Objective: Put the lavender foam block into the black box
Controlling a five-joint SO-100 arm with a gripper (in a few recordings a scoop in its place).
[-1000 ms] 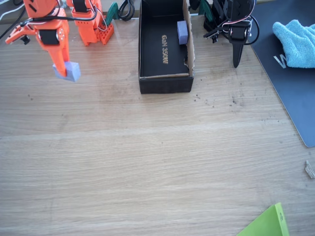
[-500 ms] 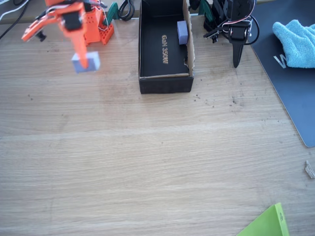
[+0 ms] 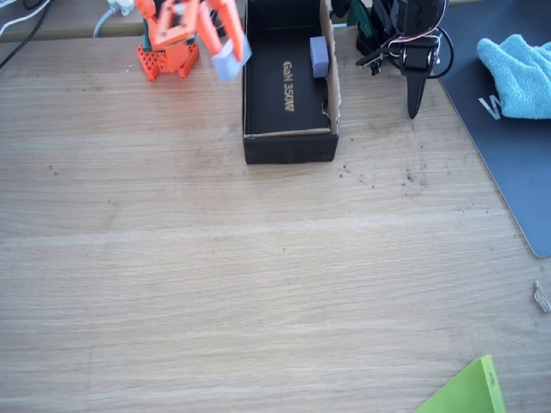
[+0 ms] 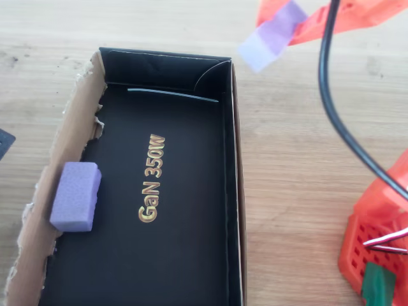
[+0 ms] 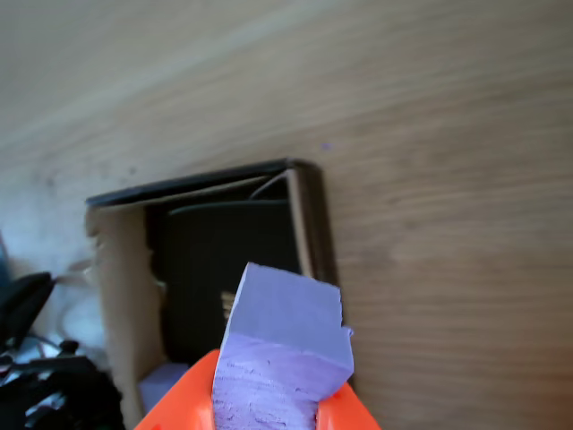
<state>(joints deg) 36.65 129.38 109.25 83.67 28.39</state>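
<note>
Black cardboard, low-walled and torn brown along one edge, the black box lies open at the table's far side, with a paler lavender block already resting against its torn wall. The orange gripper pinches the lavender foam block between its fingers, holding it in the air just beside the box's left wall in the fixed view; the overhead view places the block outside the far-left corner, not yet over the floor. To do this step well, I judge the arm should carry the block fully past the wall and over the "GaN 350W" lettering before lowering and opening, keeping clear of the paler block. Against the frame one second earlier, the gripper and block have swung from the table's far left, well apart from the box, to its very edge; the box and paler block have not moved.
</note>
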